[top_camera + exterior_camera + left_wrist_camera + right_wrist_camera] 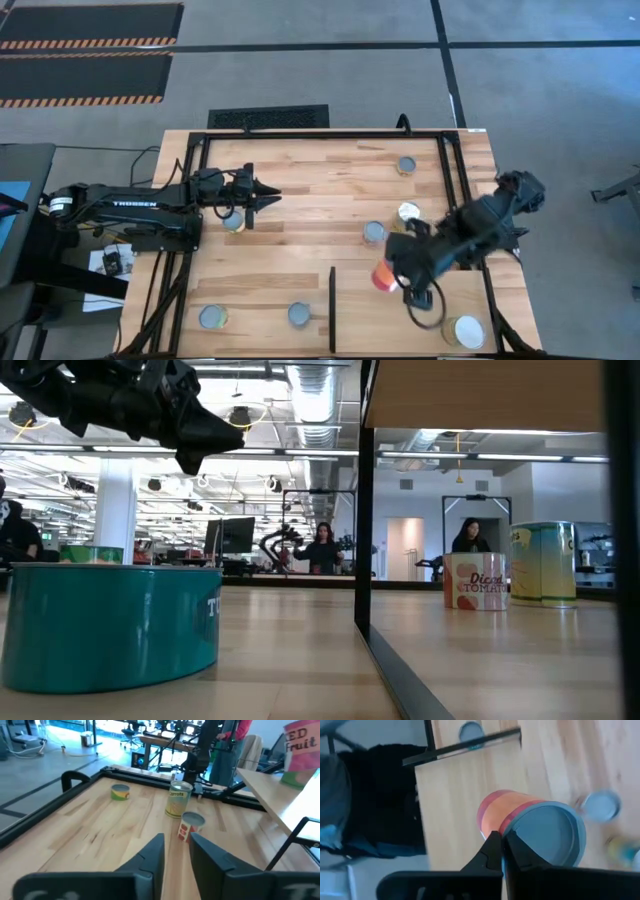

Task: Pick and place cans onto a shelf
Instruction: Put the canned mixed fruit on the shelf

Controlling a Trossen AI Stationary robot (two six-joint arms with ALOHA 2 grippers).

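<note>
Spanning frame: plank tabletop (310, 200), grey floor (540, 90) beyond.

The surface (300, 200) is pale, plank-striped wood. A red-and-orange banded can (520, 815) has a grey top. A teal can (110, 622) stands near. 1 can (177, 800) wears a yellow-green label, another (475, 580) red lettering on white.
</note>
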